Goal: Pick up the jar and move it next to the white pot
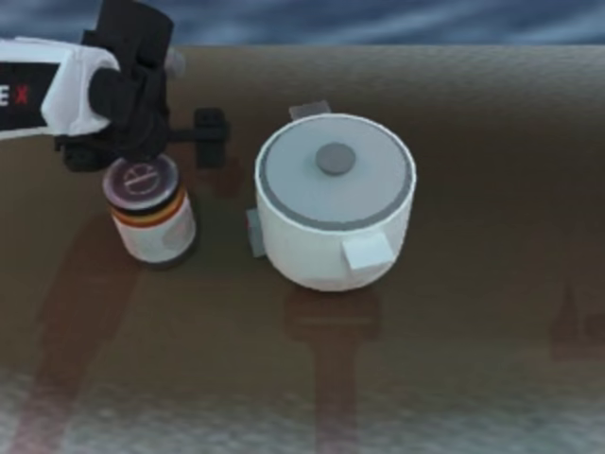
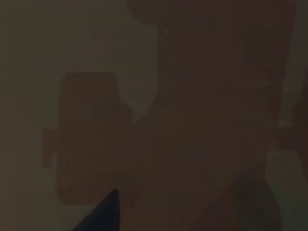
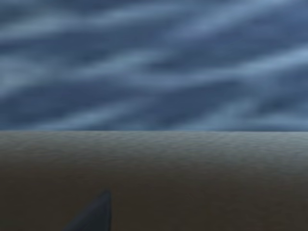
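jar (image 1: 151, 210) upright on desk, left of white pot (image 1: 333, 199), near but apart | left gripper (image 1: 142, 156) just above jar's far side, can't tell if released or clenched | placement looks mostly done, retreat left | left wrist view dark | right arm parked, out of top view

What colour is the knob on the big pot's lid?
Grey, on the white pot; the top view shows it best.

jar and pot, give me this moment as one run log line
left hand: above jar, grip unclear | jar: upright on table, left of white pot, gap between | right arm: not in top view
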You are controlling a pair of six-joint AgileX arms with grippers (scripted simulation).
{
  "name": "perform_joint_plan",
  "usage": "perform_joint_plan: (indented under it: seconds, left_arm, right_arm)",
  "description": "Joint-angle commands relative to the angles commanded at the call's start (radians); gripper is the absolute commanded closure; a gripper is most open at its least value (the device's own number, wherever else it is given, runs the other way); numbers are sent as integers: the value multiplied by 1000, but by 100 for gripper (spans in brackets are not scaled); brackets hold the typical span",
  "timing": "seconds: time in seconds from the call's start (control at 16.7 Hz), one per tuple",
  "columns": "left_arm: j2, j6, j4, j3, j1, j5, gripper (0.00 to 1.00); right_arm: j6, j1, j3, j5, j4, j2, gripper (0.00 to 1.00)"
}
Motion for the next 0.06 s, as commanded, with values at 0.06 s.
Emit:
perform_joint_plan:
  seconds: [0.06]
  left_arm:
    - [0, 0, 0, 0, 0, 0, 0]
  right_arm:
    - [0, 0, 0, 0, 0, 0, 0]
